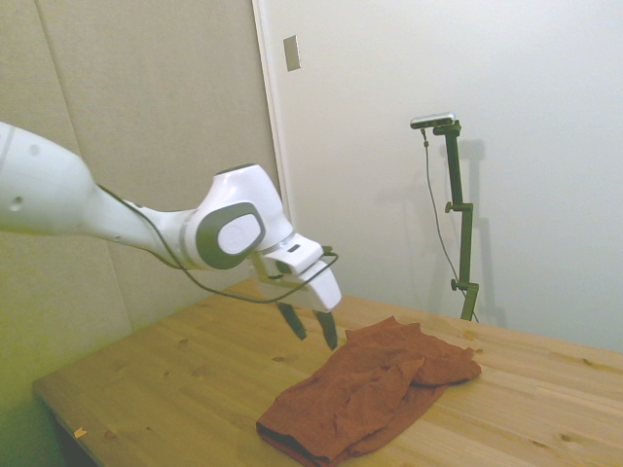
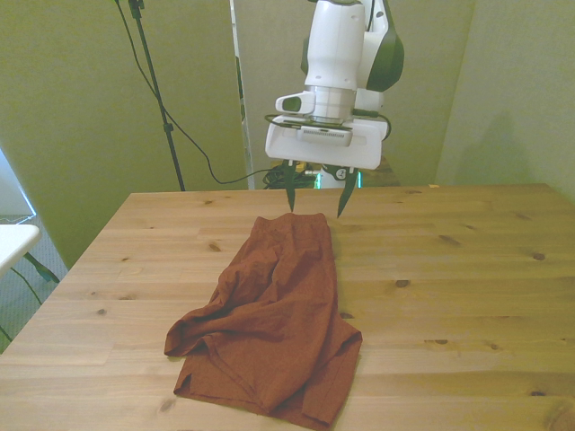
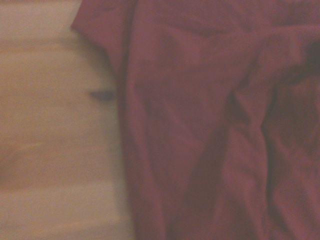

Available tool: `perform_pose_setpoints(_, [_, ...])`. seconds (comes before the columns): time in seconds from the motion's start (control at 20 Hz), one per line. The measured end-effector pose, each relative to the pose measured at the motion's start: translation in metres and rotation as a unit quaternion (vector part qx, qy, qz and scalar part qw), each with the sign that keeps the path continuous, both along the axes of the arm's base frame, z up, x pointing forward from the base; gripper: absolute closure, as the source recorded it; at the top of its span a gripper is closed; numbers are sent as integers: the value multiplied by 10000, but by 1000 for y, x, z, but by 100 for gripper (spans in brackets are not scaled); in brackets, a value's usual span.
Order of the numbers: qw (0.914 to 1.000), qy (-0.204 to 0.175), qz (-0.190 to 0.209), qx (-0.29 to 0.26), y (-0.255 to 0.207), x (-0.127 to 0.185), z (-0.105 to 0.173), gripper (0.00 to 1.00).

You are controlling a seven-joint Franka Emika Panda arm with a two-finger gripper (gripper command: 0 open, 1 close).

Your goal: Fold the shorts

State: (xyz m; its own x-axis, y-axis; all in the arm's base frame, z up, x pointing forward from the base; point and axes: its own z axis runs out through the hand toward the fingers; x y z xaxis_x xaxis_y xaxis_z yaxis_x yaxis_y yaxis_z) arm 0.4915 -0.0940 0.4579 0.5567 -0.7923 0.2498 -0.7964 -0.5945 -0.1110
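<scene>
The rust-brown shorts (image 2: 274,319) lie crumpled on the wooden table (image 2: 467,269), stretched from the far middle toward the near edge. In the side view the shorts (image 1: 375,389) sit at the table's middle with a dark inner edge showing at the near end. My gripper (image 2: 317,201) hangs open just above the far end of the shorts, nothing between its dark fingers. From the side, the gripper (image 1: 311,326) is a little above the table, beside the cloth's edge. The wrist view is filled with wrinkled shorts (image 3: 215,125) and blurred bare wood.
Bare wood surrounds the shorts on all sides. A white surface (image 2: 13,242) shows past the table at the front view's left. A wall with a white panel edge stands behind the table.
</scene>
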Motion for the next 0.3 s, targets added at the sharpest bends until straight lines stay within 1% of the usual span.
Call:
perform_pose_setpoints(0.1, [9998,56,136,117,27,-34,-8,0])
perform_pose_setpoints(0.3, [9982,97,547,228,88,-101,-28,0])
